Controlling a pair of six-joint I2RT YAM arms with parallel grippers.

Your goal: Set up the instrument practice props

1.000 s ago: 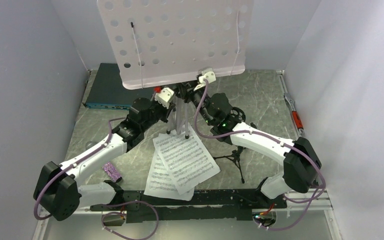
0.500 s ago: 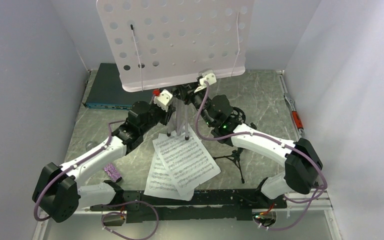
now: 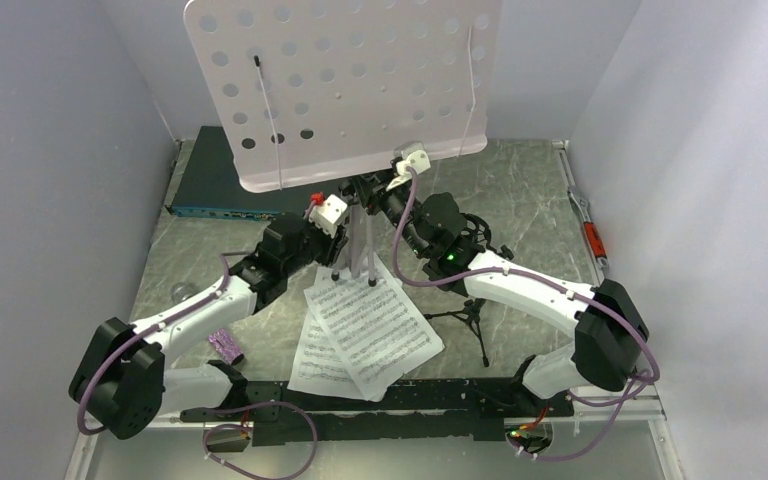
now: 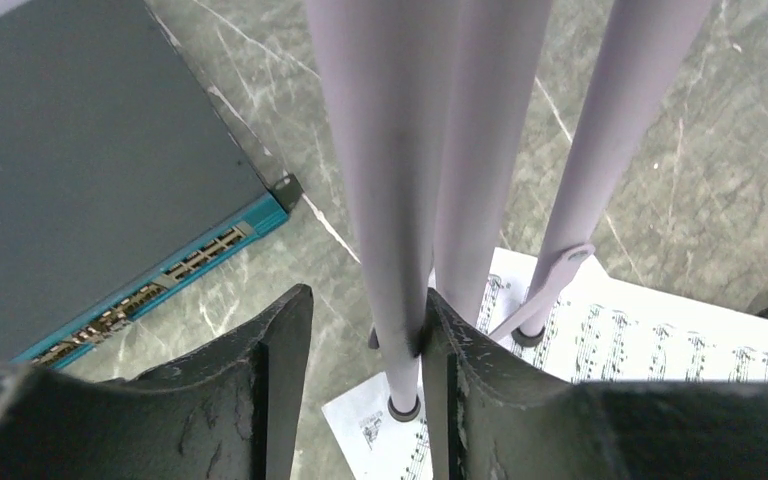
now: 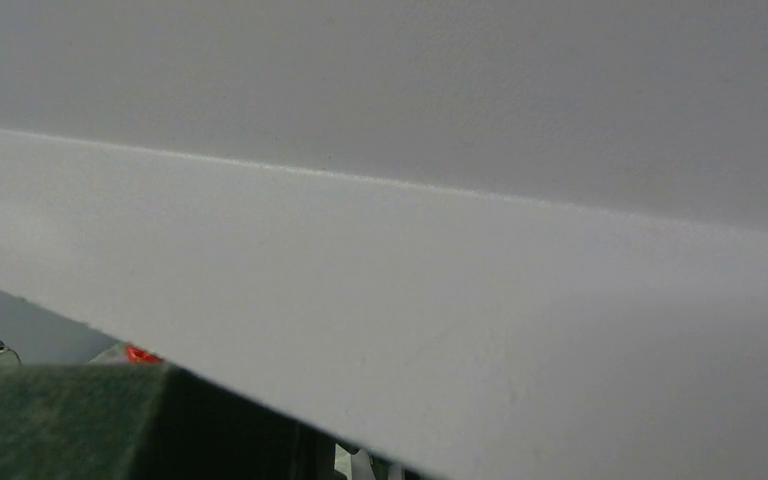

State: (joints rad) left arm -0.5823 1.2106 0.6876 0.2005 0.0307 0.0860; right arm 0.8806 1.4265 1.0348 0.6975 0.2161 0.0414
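One music stand leg [image 4: 390, 200] loose inside the parted left gripper [image 4: 365, 300]; right gripper [image 3: 388, 190]: cannot tell.

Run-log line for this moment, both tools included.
left tool: open, straddling music stand leg | right tool: at stand desk lower edge, grip unclear | sheet-music pages, mic stand, microphone: on table

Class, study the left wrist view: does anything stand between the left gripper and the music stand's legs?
Nothing visible does. One stand leg sits right between the open jaws of the left gripper, close against one side.
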